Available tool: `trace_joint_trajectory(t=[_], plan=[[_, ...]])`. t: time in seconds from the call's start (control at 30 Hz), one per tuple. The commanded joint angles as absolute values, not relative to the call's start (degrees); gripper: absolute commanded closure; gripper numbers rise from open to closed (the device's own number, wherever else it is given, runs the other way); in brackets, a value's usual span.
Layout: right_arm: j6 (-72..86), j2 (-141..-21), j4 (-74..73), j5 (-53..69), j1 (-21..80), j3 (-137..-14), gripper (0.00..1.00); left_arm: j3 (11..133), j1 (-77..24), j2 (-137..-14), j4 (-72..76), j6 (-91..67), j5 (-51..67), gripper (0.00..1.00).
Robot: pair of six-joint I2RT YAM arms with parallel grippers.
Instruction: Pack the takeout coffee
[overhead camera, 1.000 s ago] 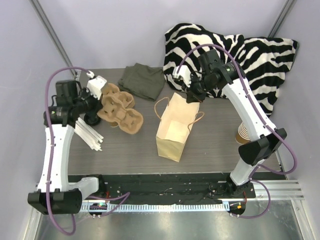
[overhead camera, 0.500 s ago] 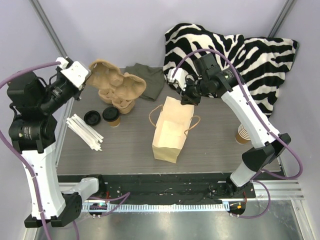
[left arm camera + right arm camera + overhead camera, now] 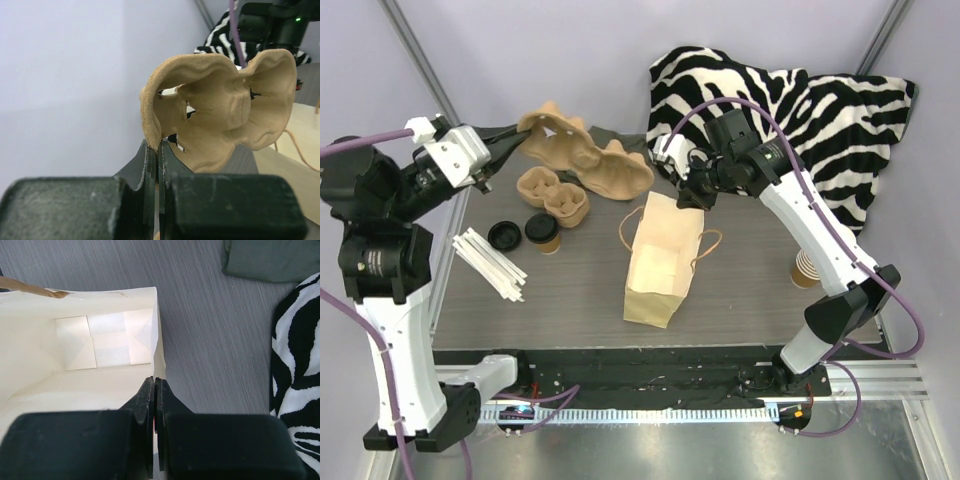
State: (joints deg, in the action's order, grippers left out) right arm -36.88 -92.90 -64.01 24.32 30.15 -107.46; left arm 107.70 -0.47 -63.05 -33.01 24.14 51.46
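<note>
No text, label or number seems readable anywhere in these views.

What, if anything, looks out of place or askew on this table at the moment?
Nothing is spilled. One pulp cup carrier hangs tilted in the air, pinched by its edge in the left gripper, while a second carrier sits on the table below. The takeout coffee stands upright with its lid on.

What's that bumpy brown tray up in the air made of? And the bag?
The tray looks like molded paper pulp: matte tan and fuzzy, with thick soft edges. The bag looks like thin paper: pale and matte, with sharp fold creases inside. Its handles look like twisted paper cord, though that's less sure.
</note>
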Motion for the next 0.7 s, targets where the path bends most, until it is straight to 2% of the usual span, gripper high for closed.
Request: trace_joint_trajectory(t=[0.0, 0.23, 0.47, 0.67], plan=[[-35.25, -92.55, -61.35, 26.1, 30.06, -109.16, 0.99, 109.5, -5.78, -65.92, -30.76, 23.55, 53.1, 1.0], [-34.89, -93.87, -61.44, 25.84, 30.15, -110.74, 0.99, 117.94, -18.44, -72.33, -46.39, 41.55, 40.81, 1.0], [-34.28, -94.83, -61.35, 24.96, 30.15, -111.62, 0.99, 116.64, -34.61, -74.0, -57.02, 60.98, 21.74, 1.0], [-33.22, -96.15, -61.79, 24.52, 30.15, -114.26, 0.99, 110.75, -40.52, -71.02, -52.66, 66.88, 14.86, 1.0]])
